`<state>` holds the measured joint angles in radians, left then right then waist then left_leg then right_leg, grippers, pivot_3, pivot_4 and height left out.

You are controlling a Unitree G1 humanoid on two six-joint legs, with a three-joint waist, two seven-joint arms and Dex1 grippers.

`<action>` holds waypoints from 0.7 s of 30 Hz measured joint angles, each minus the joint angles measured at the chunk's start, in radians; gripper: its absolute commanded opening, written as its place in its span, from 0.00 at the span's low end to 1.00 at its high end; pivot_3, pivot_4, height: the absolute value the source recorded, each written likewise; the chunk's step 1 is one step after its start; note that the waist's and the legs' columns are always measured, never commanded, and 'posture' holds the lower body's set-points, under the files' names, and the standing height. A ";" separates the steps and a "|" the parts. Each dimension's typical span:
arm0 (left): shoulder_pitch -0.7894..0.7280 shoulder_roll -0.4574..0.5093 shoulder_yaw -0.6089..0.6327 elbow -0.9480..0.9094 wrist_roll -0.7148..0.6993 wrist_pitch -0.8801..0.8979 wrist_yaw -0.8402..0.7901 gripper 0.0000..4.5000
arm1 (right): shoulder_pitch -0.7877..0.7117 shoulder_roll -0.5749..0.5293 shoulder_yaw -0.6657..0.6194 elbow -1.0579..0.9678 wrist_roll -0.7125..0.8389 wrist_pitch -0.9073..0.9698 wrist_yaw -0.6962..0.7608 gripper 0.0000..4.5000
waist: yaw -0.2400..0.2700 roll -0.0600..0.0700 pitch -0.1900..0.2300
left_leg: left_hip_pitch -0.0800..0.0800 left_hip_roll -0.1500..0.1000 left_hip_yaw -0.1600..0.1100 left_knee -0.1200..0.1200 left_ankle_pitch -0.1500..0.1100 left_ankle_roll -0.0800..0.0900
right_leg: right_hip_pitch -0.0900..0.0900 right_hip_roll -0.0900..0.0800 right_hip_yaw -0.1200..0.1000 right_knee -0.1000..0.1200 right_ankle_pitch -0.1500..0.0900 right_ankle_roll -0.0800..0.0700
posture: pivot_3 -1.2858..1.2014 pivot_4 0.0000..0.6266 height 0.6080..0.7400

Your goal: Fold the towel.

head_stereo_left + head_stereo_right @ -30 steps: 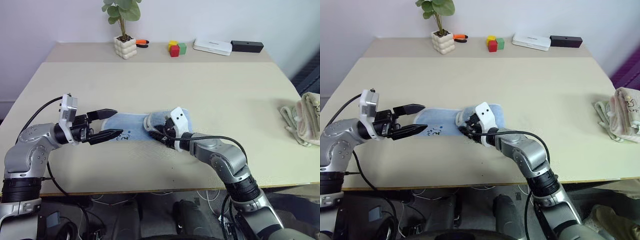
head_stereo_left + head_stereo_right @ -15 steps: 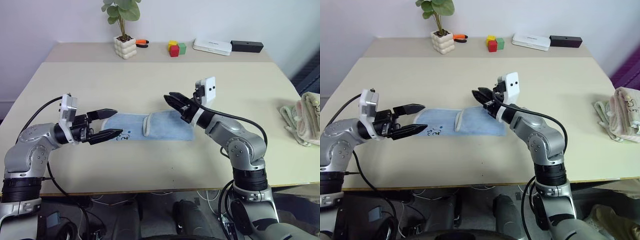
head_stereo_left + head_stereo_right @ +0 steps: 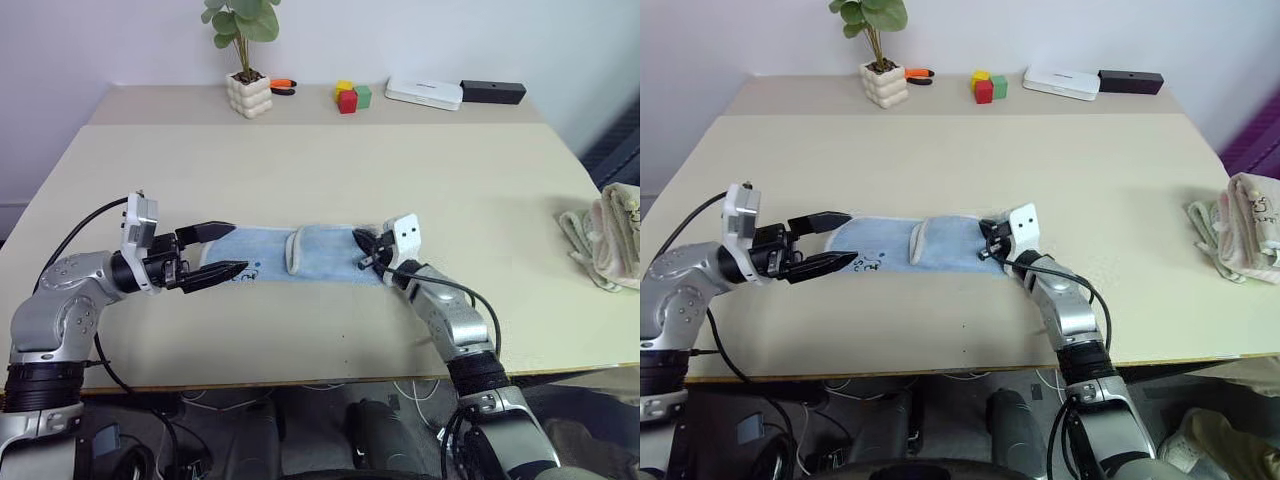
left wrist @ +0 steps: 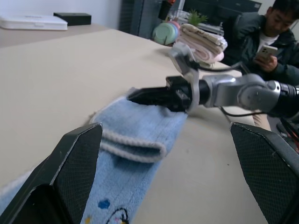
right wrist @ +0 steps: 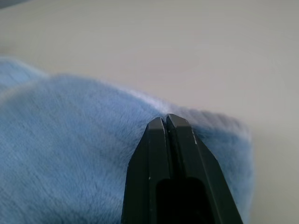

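Note:
The light blue towel (image 3: 300, 252) lies flat across the near middle of the table, its right part folded over to a pale edge (image 3: 294, 253). A small dark print (image 3: 872, 264) shows near its left end. My left gripper (image 3: 238, 247) hovers open over that left end, with nothing between its fingers (image 4: 70, 177). My right gripper (image 3: 362, 246) is shut, its tips (image 5: 164, 120) lying on the top of the towel's right end with no cloth between them. The left wrist view looks along the towel (image 4: 140, 135) to the right gripper (image 4: 140, 95).
At the back stand a potted plant (image 3: 249, 95), coloured blocks (image 3: 350, 97), a white box (image 3: 426, 94) and a black box (image 3: 493, 92). Beige towels (image 3: 605, 235) are piled at the table's right edge. A seated person (image 4: 271, 32) is beyond the table.
My right gripper left the folded flap at the towel's middle, rose, then came down at the towel's right end and shut. The left gripper has stayed put.

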<state>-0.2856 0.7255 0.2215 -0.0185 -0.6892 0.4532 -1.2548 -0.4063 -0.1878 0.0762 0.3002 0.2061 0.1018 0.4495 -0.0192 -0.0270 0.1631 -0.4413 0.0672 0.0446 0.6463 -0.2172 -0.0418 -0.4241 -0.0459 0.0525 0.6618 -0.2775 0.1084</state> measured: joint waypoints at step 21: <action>0.096 -0.085 0.110 -0.106 -0.044 0.151 0.391 1.00 | -0.013 0.105 0.086 -0.285 0.015 0.197 0.025 0.02 | 0.004 0.001 0.000 | 0.000 0.000 0.000 0.000 0.000 0.000 | 0.000 -0.001 0.000 0.001 0.000 0.000 | 0.52 0.24 1.00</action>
<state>-0.1895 0.6408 0.3314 -0.1248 -0.7335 0.6038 -0.8637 -0.4192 -0.0833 0.1620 0.0155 0.2207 0.2987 0.4741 -0.0149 -0.0261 0.1636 -0.4414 0.0672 0.0446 0.6465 -0.2172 -0.0418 -0.4245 -0.0464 0.0525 0.6629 -0.2773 0.1086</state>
